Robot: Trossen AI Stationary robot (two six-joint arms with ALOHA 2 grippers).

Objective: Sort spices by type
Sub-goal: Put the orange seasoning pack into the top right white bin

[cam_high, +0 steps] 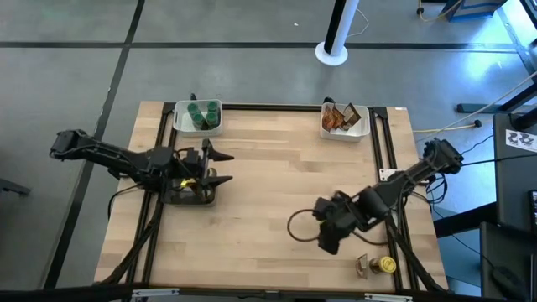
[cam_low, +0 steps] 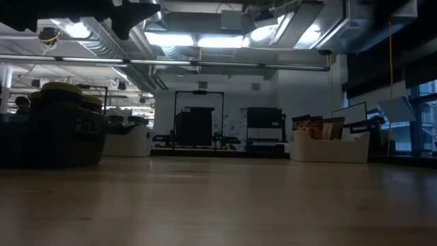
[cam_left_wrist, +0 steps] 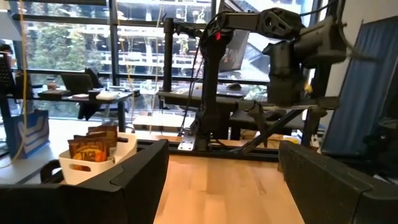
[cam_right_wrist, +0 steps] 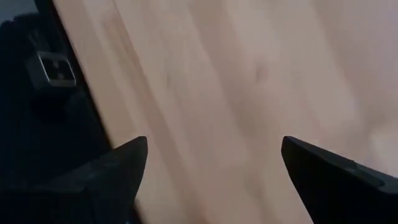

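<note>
- The green-lidded jars (cam_high: 201,115) are packed together in a white tray (cam_high: 180,126) at the far left of the wooden table (cam_high: 268,184).
- The brown-orange packets (cam_high: 338,117) are stood in a second white tray (cam_high: 357,132) at the far right edge; they're also seen in the low view (cam_low: 317,128) and the left wrist view (cam_left_wrist: 93,146), upright in the tray.
- A dark tray (cam_high: 191,197) is parked on the left side of the table, with yellow-lidded jars (cam_high: 184,182) partly hidden in it under the arm. In the low view those jars (cam_low: 61,89) are seen poking up over the dark tray's wall (cam_low: 54,140).
- One more yellow-lidded jar (cam_high: 386,265) is left lying alone at the near right edge of the table, just beside a small brown packet stood on end.
- The left gripper (cam_high: 214,166) is held over the dark tray, fingers spread apart, nothing between them; the gap is plainly seen in the left wrist view (cam_left_wrist: 224,186).
- The right gripper (cam_high: 325,226) is hung over bare wood near the front right, well apart from the lone jar. Its fingers are parted too, with only tabletop seen between them (cam_right_wrist: 211,168).
</note>
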